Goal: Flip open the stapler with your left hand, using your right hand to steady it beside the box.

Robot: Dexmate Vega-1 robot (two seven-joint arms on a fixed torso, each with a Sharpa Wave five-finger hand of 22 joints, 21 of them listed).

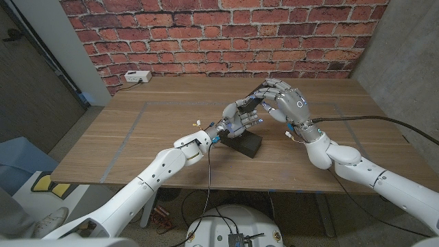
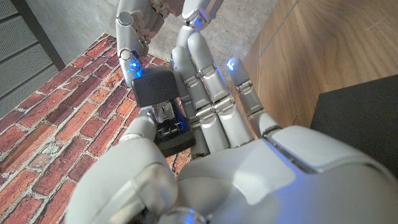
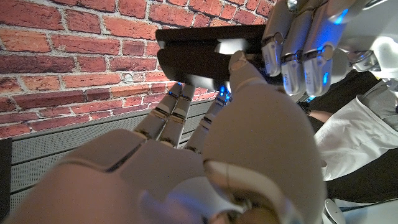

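Left arm: it enters from the lower left corner of the head view and reaches across the wooden table (image 1: 137, 130) toward the middle.
Black box: the box (image 1: 245, 143) lies on the table just beyond the left wrist, partly covered by the left hand above it; in the left wrist view a dark corner of it (image 2: 357, 127) sits beside the hand.
Left hand: the left hand (image 1: 238, 118) is raised over the box, fingers (image 2: 211, 93) held side by side and stretched along the stapler, thumb curled in on the other side, so the stapler is clasped between them.
Stapler: the stapler (image 1: 252, 98) is up in the air between the two hands, above and just behind the box, tilted; in the left wrist view its black body (image 2: 160, 102) shows a metal part inside, so it seems partly opened, though the fingers cover the hinge.
Right hand: the right hand (image 1: 285, 101) comes in from the right and grips the stapler's far end, fingers curled over the dark bar (image 3: 199, 53).
Far things: a white power strip (image 1: 137, 77) lies at the table's back left edge below the brick wall (image 1: 206, 34); a small white connector dangles from the left wrist.
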